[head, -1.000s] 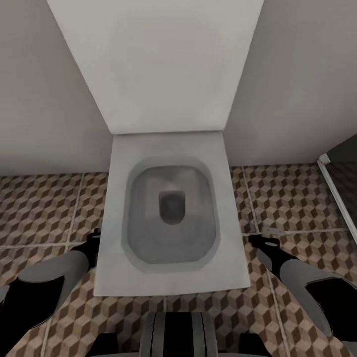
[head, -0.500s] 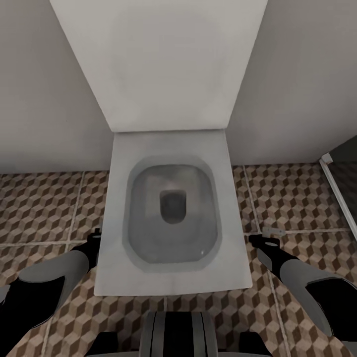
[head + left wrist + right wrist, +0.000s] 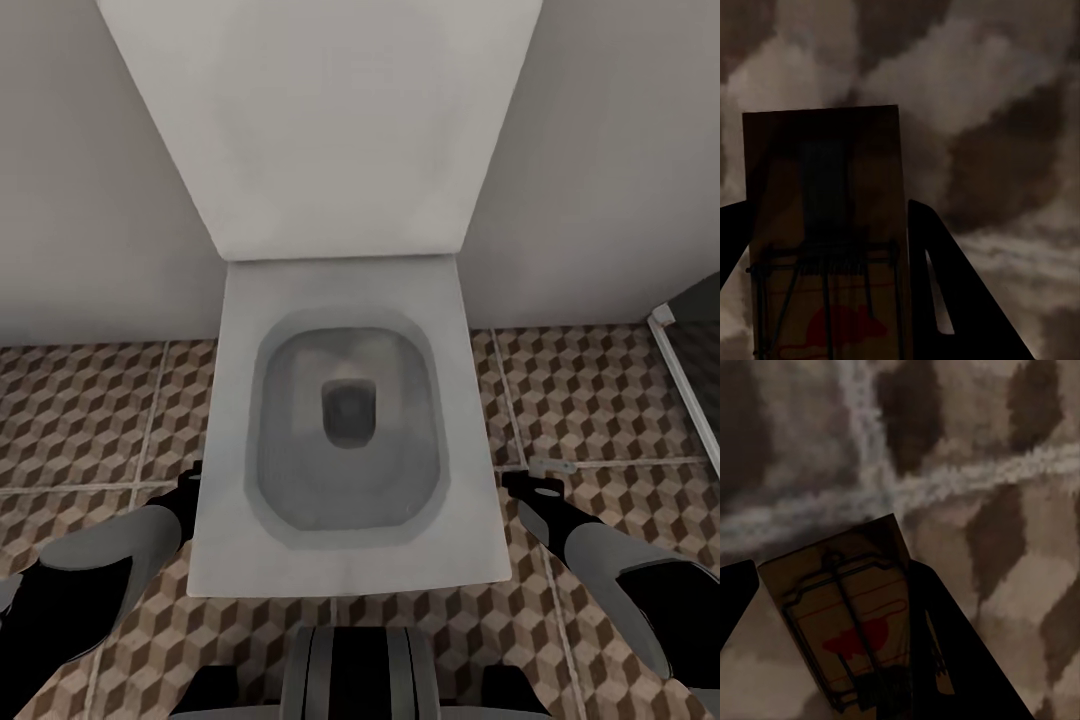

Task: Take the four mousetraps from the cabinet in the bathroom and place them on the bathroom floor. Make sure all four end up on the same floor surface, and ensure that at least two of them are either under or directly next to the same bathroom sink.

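Between each tool's fingers a mousetrap (image 3: 825,240) (image 3: 847,622) sits apparently clamped; carry both level from toilet (image 3: 345,440) to sink.

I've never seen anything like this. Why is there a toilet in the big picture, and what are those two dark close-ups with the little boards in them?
The big picture comes from a camera on a robot's head, looking down. It is a computer simulation. The robot faces a white toilet on a patterned tile floor. The grey and black shapes at the lower corners are its two arms.

The two dark pictures come from cameras near each arm's end, looking along its fingers. In one, the left gripper holds a mousetrap, a small wooden board with a wire spring and a red mouse drawing. In the other, the right gripper holds a second mousetrap. Blurred floor tiles lie behind both.
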`<state>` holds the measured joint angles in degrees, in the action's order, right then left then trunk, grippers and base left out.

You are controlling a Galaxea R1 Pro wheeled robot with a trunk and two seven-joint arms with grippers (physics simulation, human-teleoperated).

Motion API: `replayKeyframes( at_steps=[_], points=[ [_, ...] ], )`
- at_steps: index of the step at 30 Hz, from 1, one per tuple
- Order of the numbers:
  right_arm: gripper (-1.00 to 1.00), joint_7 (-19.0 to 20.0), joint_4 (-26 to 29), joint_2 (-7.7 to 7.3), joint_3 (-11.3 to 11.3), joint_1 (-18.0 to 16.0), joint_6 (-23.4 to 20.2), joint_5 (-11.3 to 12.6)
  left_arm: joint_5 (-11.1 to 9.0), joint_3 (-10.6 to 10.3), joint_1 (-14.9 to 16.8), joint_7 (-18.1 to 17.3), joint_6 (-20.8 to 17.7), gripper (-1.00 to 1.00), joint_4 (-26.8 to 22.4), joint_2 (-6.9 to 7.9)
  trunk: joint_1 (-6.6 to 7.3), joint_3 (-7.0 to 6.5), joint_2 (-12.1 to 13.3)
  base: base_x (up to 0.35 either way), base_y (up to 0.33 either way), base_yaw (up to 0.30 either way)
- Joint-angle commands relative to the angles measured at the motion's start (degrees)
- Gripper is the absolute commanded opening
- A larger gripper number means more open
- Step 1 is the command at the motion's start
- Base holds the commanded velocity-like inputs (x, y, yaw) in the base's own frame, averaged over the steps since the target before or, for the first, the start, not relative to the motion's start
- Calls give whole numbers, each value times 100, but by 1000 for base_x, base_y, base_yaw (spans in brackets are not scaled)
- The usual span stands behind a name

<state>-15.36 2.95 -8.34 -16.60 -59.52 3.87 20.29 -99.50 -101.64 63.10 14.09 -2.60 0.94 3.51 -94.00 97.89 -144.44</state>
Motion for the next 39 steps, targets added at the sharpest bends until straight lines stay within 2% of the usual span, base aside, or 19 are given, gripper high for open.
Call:
replayKeyframes(
  at_steps=[1,13,14,39],
  points=[
    [-100,-11,-5,-1,-11,2,16,80,-8,-49,5,24,-27,-100,-6,1,0,4,-1,0,0,0],
    [-100,-11,-13,-1,-18,2,34,80,-8,-47,7,24,-26,-100,-6,1,0,6,-1,0,0,0],
    [100,-11,-13,-1,-18,2,34,80,-8,-48,7,24,-25,-100,-6,1,0,6,-1,0,0,0],
    [100,-11,-14,-10,-19,2,35,80,-8,-49,7,24,-23,-100,-6,1,0,6,-1,0,0,0]
  ],
)
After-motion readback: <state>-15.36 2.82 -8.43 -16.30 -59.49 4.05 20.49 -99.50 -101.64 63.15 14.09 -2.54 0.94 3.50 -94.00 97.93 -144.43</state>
